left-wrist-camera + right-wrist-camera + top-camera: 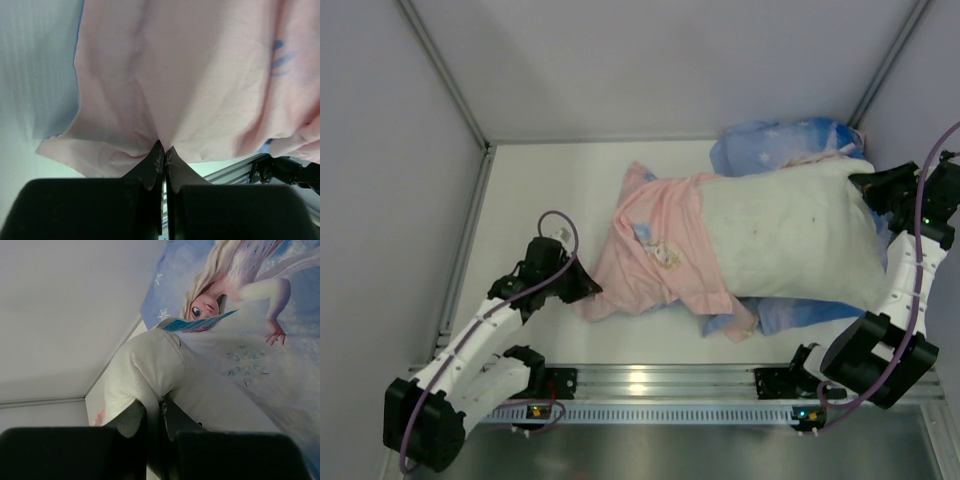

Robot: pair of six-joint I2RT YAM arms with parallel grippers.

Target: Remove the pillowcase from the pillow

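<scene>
Found the pillow (790, 235) lying toward 3 o'clock on the table (550, 190), bare white over most of its length. Saw the pillowcase (660, 250) bunched pink side out at its 9 o'clock end. Noted the left pincer (164, 150) pinching the pink fabric's edge at 7 o'clock of the bunch. Noted the right pincer (160, 407) clamped on the pillow's corner at 3 o'clock. Spotted another blue printed case (775, 140) at 12 o'clock, partly under the pillow.

Bare table (548, 188) left of pillowcase (660, 245)
</scene>
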